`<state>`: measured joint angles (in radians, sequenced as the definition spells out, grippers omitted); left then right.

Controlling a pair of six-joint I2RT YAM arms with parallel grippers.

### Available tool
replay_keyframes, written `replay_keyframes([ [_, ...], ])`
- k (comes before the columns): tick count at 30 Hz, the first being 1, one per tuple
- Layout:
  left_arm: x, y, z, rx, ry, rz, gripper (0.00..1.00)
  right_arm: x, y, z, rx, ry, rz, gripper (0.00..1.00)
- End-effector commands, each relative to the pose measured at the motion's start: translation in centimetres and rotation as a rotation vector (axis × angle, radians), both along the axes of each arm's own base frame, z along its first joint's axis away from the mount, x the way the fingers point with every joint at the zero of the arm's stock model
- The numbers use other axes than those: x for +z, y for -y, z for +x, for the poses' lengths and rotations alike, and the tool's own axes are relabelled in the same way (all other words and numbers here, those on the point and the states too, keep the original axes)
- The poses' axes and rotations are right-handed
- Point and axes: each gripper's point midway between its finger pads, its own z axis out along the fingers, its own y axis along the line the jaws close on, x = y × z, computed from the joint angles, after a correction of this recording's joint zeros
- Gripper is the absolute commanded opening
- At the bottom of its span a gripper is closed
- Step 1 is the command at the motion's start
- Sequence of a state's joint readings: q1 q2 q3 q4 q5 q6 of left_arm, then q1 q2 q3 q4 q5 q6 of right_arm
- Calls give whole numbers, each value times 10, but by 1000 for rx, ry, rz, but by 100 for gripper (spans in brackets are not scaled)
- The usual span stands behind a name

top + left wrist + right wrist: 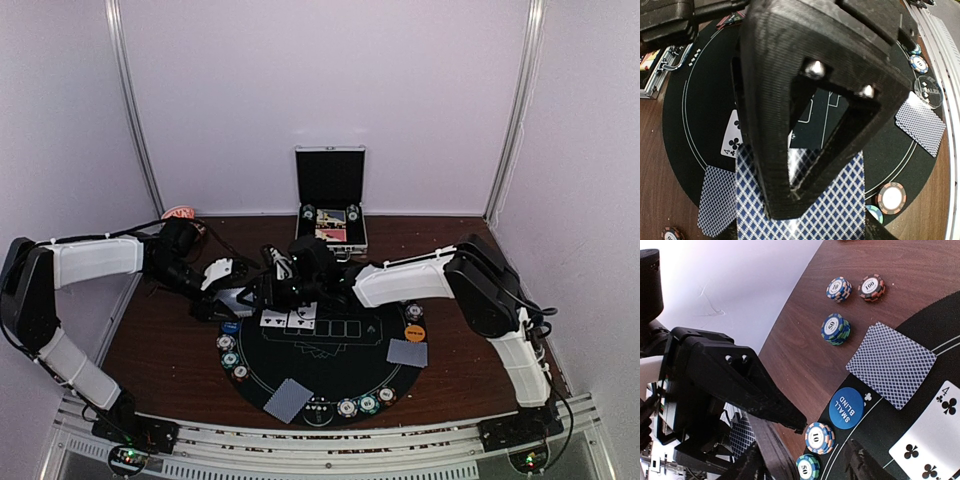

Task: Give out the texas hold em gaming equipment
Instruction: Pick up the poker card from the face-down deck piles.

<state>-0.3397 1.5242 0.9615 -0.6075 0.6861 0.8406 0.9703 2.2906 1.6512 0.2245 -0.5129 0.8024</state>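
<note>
Chips (367,403), cards (288,399) on mat (345,375); case (330,178) behind.

Top external: high, near edge, looking down over the whole round black mat (330,365). Both wrist views: close above it, obliquely, sharing the four of clubs (732,135) (935,435).

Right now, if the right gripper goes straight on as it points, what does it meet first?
Probably the chips at the edge of the mat, just ahead of the right gripper. Depth is unclear.

cards (890,365) blue lattice-backed (mat (695,115) black)
</note>
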Motion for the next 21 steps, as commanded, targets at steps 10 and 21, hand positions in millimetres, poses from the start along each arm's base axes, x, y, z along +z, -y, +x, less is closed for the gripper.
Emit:
replay_keyframes([
  [10, 8, 4, 3, -17, 16, -38, 59, -14, 42, 14, -85, 17, -112, 25],
  [21, 6, 4, 5, -15, 12, -37, 59, 28, 29, -15, 49, -42, 86, 0],
])
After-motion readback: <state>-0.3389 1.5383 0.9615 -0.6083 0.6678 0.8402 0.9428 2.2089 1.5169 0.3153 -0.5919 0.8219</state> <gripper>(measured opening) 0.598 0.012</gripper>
